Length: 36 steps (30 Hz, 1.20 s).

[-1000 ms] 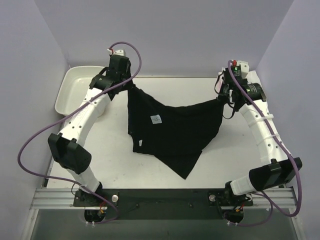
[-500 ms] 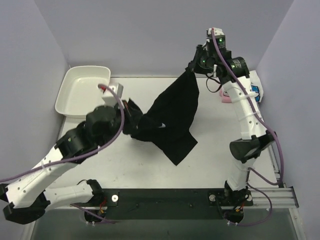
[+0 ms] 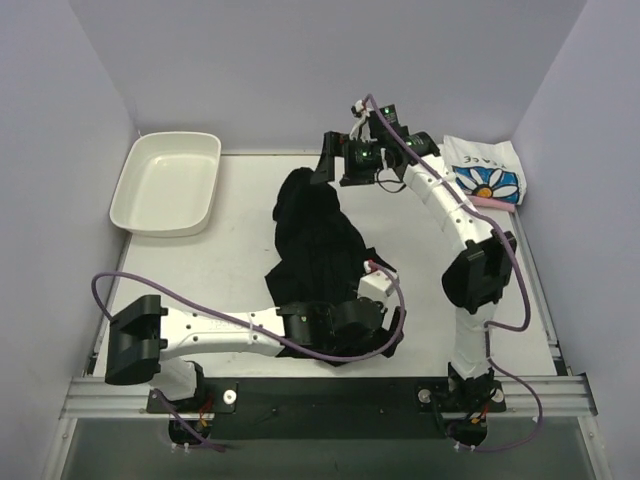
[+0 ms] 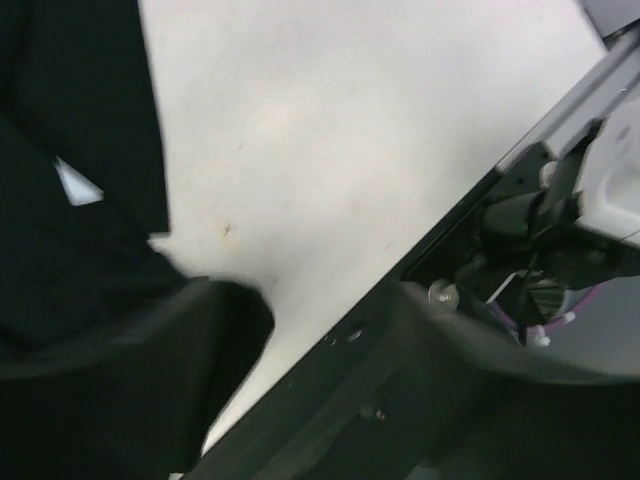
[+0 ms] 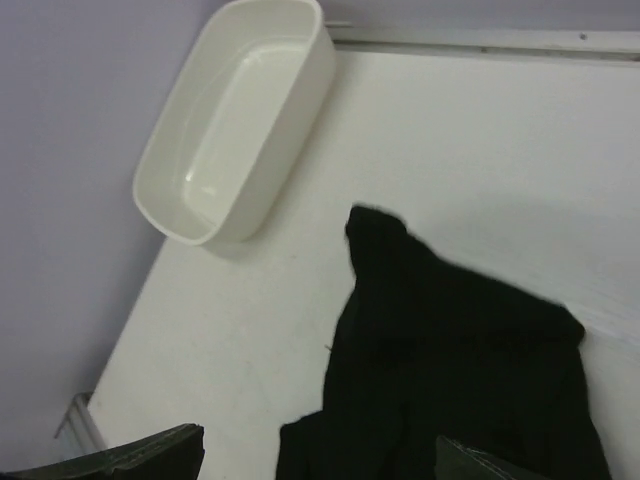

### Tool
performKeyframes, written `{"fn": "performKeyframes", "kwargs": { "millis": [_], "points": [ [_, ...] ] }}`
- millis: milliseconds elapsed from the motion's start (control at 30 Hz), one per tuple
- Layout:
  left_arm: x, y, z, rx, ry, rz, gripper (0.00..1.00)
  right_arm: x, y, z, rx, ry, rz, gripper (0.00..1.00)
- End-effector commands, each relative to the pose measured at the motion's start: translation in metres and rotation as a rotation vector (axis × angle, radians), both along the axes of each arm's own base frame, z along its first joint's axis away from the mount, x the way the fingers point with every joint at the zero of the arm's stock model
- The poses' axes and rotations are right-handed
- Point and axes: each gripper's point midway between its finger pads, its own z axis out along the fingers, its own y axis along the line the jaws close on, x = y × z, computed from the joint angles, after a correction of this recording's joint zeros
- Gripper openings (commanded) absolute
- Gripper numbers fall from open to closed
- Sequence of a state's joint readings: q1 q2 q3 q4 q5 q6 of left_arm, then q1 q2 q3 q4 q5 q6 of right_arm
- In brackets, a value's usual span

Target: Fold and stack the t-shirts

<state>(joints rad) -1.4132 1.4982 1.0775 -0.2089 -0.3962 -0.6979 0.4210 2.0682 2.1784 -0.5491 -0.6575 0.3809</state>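
Note:
The black t-shirt [image 3: 315,240] lies in a crumpled heap in the middle of the table, its white tag [image 4: 78,183] showing in the left wrist view. My left gripper [image 3: 392,322] hovers at the shirt's near right end, open, its blurred fingers [image 4: 150,380] wide apart over bare table and the black base rail. My right gripper [image 3: 328,165] is over the shirt's far end, open, with the black t-shirt [image 5: 450,370] lying loose below it. A white daisy-print t-shirt [image 3: 488,175] rests on a pink one [image 3: 497,202] at the far right.
A white plastic tray [image 3: 165,185] stands at the far left corner and also shows as the tray [image 5: 235,120] in the right wrist view. My left arm lies low across the near middle of the table. Purple walls close in the left, far and right sides.
Both grippers opened and let go of the black shirt, which dropped from a stretched hang into a heap. The left arm swung to the near middle; the right gripper moved left along the far side.

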Motion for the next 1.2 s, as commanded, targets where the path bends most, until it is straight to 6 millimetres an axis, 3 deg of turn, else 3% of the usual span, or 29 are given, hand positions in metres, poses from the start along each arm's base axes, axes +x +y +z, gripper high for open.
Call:
{"fn": "performKeyframes", "kwargs": {
  "millis": [0, 33, 67, 100, 133, 167, 200, 267, 300, 333, 367, 400, 467, 500, 533, 633, 733, 833, 867, 933, 1033, 1167],
  "points": [
    [0.007, -0.039, 0.136, -0.325, -0.161, -0.058, 0.97, -0.032, -0.067, 0.089, -0.129, -0.335, -0.195, 1.0],
    [0.016, -0.023, 0.157, -0.317, -0.211, -0.011, 0.97, -0.03, -0.091, 0.074, -0.22, -0.333, -0.294, 1.0],
    [0.027, -0.012, 0.167, -0.299, -0.238, 0.035, 0.97, -0.039, -0.103, 0.073, -0.242, -0.333, -0.324, 1.0],
    [0.032, 0.005, 0.162, -0.217, -0.247, 0.061, 0.97, -0.056, -0.117, 0.089, -0.239, -0.368, -0.358, 1.0],
    [0.044, 0.023, 0.173, -0.186, -0.282, 0.119, 0.97, -0.064, -0.125, 0.085, -0.256, -0.357, -0.379, 1.0],
    [0.055, 0.037, 0.189, -0.177, -0.303, 0.167, 0.97, -0.085, -0.136, 0.07, -0.284, -0.321, -0.386, 1.0],
    [0.06, 0.06, 0.187, -0.104, -0.313, 0.194, 0.97, -0.095, -0.139, 0.063, -0.284, -0.298, -0.392, 1.0],
    [0.077, 0.094, 0.194, -0.055, -0.354, 0.301, 0.97, -0.129, -0.145, 0.029, -0.289, -0.197, -0.382, 1.0],
    [0.09, 0.121, 0.199, -0.042, -0.358, 0.364, 0.98, -0.144, -0.139, 0.012, -0.29, -0.16, -0.352, 1.0],
    [0.097, 0.134, 0.197, -0.035, -0.354, 0.388, 0.98, -0.156, -0.132, 0.003, -0.278, -0.154, -0.326, 1.0],
    [0.105, 0.149, 0.191, -0.019, -0.345, 0.423, 0.97, -0.177, -0.132, -0.024, -0.286, -0.108, -0.305, 1.0],
    [0.124, 0.183, 0.191, -0.014, -0.332, 0.519, 0.97, -0.195, -0.118, -0.035, -0.281, -0.094, -0.251, 1.0],
    [0.136, 0.206, 0.181, -0.006, -0.3, 0.562, 0.97, -0.215, -0.109, -0.051, -0.264, -0.083, -0.211, 1.0],
    [0.139, 0.218, 0.172, 0.002, -0.272, 0.577, 0.97, -0.229, -0.105, -0.071, -0.283, -0.046, -0.187, 1.0],
    [0.152, 0.239, 0.166, 0.017, -0.261, 0.643, 0.98, -0.244, -0.092, -0.077, -0.283, -0.046, -0.131, 1.0],
    [0.166, 0.262, 0.142, 0.051, -0.191, 0.705, 0.97, -0.273, -0.068, -0.099, -0.339, -0.026, -0.025, 0.97],
    [0.169, 0.264, 0.122, 0.059, -0.14, 0.709, 0.97, -0.283, -0.05, -0.116, -0.396, -0.026, 0.018, 0.92],
    [0.17, 0.262, 0.114, 0.045, -0.124, 0.708, 0.97, -0.293, -0.032, -0.136, -0.455, -0.011, 0.062, 0.78],
    [0.17, 0.263, 0.114, 0.041, -0.124, 0.71, 0.98, -0.3, -0.025, -0.147, -0.482, 0.003, 0.088, 0.66],
    [0.17, 0.263, 0.112, 0.042, -0.118, 0.711, 0.97, -0.305, -0.019, -0.156, -0.502, 0.011, 0.101, 0.57],
    [0.17, 0.264, 0.111, 0.045, -0.114, 0.706, 0.97, -0.31, -0.028, -0.17, -0.582, -0.019, 0.077, 0.54],
    [0.167, 0.265, 0.108, 0.049, -0.109, 0.697, 0.98, -0.326, -0.063, -0.171, -0.573, -0.031, -0.014, 0.53]
  ]
}}
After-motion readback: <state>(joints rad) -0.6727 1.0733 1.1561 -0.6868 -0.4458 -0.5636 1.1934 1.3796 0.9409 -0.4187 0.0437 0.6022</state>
